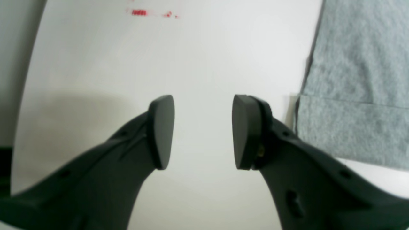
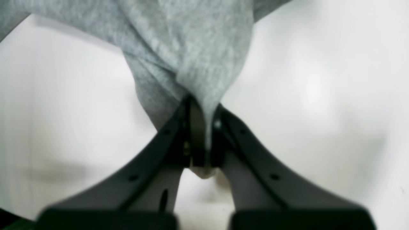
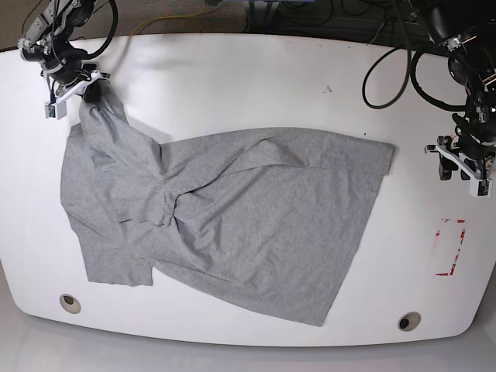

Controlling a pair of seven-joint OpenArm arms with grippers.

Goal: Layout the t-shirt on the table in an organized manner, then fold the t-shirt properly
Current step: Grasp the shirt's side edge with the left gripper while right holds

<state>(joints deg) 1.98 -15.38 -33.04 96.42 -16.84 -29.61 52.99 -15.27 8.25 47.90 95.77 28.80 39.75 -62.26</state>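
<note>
A grey shirt (image 3: 232, 225) lies rumpled across the middle of a white table (image 3: 256, 85), its hem toward the left gripper's side. Farther back at one side, the left gripper (image 1: 203, 131) hangs released over bare table beside the shirt. At the far corner, the right gripper (image 2: 204, 134) is clenched on a bunched fold of shirt.

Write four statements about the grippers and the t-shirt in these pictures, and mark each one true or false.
1. The right gripper is shut on the t-shirt. True.
2. The left gripper holds the t-shirt's hem. False: it is open over bare table, beside the cloth.
3. The t-shirt lies flat and smooth. False: it is bunched and creased near its middle.
4. The red tape mark is uncovered. True.
</note>
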